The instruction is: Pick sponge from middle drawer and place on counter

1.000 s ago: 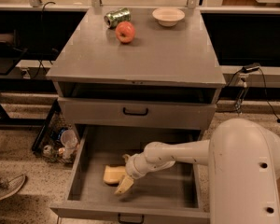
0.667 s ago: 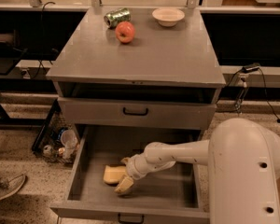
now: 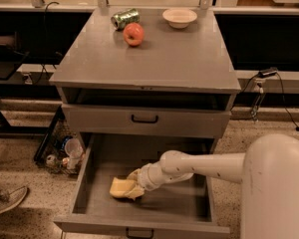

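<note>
The pale yellow sponge (image 3: pixel 117 187) lies on the floor of the open middle drawer (image 3: pixel 184 209), left of centre. My gripper (image 3: pixel 133 184) reaches down into the drawer from the right and is at the sponge's right end, touching it. The white arm (image 3: pixel 204 166) stretches across the drawer behind it. The grey counter (image 3: pixel 159 54) tops the cabinet above.
On the counter stand a red apple (image 3: pixel 133 34), a green can on its side (image 3: pixel 125 18) and a white bowl (image 3: pixel 179 17). The drawer above (image 3: pixel 144 119) is closed. Clutter (image 3: pixel 65 153) sits on the floor left of the cabinet. A shoe (image 3: pixel 5 200) is at far left.
</note>
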Motion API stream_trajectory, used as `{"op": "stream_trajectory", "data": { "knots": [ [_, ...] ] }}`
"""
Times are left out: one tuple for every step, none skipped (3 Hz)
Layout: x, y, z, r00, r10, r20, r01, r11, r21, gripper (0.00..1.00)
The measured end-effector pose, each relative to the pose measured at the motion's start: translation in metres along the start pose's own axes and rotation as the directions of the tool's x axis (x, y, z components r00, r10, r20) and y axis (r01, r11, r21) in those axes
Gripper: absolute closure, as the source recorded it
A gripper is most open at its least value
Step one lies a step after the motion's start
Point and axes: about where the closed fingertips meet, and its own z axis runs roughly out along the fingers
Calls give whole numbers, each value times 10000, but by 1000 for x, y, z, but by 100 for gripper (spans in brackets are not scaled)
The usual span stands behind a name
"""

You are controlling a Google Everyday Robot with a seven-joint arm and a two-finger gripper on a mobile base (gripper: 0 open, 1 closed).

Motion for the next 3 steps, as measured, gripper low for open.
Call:
{"op": "stream_trajectory", "data": {
  "knots": [
    [-3,3,-16,9984,123,554,-123,9999,-3,89],
    [-12,3,-53,9913,-68,1312,39,9997,222,100],
    [-21,5,-116,9763,-557,2089,438,9972,609,100]
  ]
}}
